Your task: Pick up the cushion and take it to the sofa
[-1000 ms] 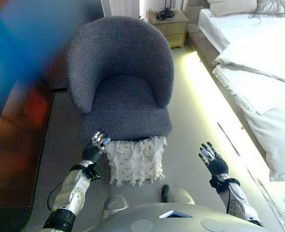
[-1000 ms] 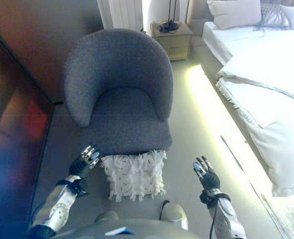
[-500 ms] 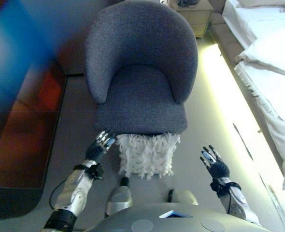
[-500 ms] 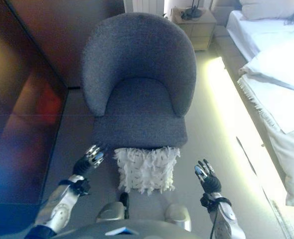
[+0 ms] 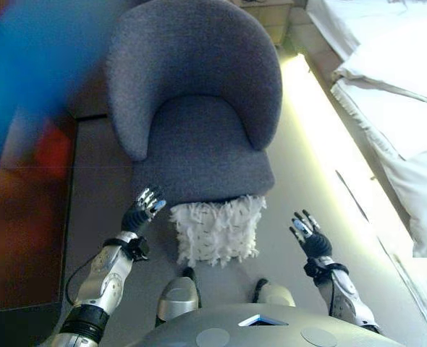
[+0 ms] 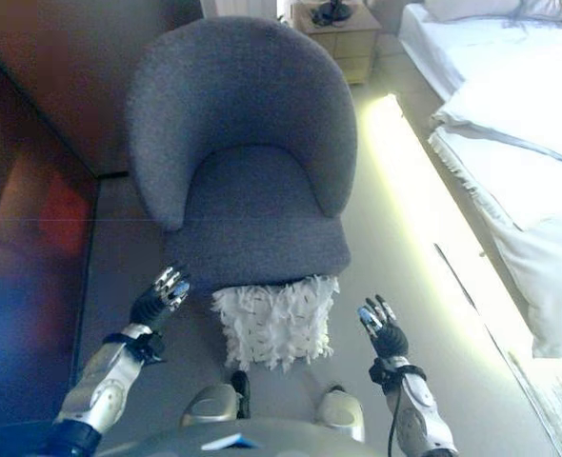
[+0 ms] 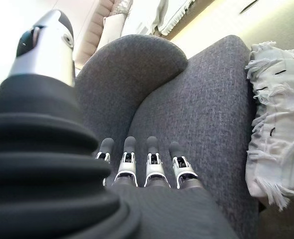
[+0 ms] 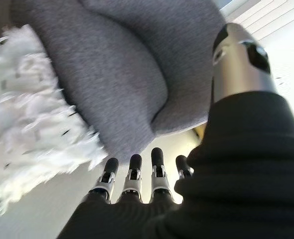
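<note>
A white shaggy cushion [image 5: 215, 230] leans on the floor against the front of a grey armchair [image 5: 199, 123]; it also shows in the left wrist view [image 7: 276, 144] and the right wrist view [image 8: 32, 129]. My left hand [image 5: 142, 210] is open, a little to the left of the cushion and apart from it. My right hand [image 5: 305, 236] is open, to the right of the cushion with a gap between them. Both hands are empty. The armchair seat holds nothing.
A bed [image 5: 387, 87] with white bedding runs along the right, with a lit strip along its base. A dark reddish cabinet [image 6: 24, 238] stands on the left. A wooden nightstand [image 6: 336, 33] stands behind the armchair.
The camera has shifted, so the whole scene sits differently. Both hands stay open on either side of the cushion; the cushion has not moved from the armchair's front.
</note>
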